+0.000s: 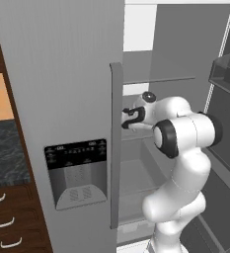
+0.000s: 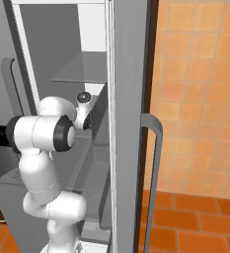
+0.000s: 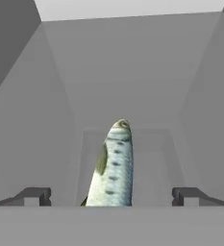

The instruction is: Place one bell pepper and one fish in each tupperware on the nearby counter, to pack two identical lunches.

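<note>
Left base view: the arm [image 1: 185, 148] reaches into the open fridge [image 1: 151, 163], centre frame. Right base view: same reach, left of centre. Hand view: gripper [image 3: 111, 196] spread wide, fish [image 3: 112, 166] lying bottom centre between the fingertips, untouched

Brightness: an even, moderate level is seen in all three views; no area is blown out or lost in black.
Light source: no lamp is shown; a pale strip is seen at the top of the fridge interior [image 3: 132, 62] in the hand view.
Shadows: soft grey gradients are laid across the inner walls; the left wall is rendered darker than the back.
Glare: a mild sheen is carried by the fish [image 3: 111, 168] and by the white arm [image 1: 185, 148].
Sharpness: edges are slightly soft and blocky throughout; the dispenser panel [image 1: 77, 170] markings cannot be read.
Distortion: straight door edges are kept straight to the borders.
</note>
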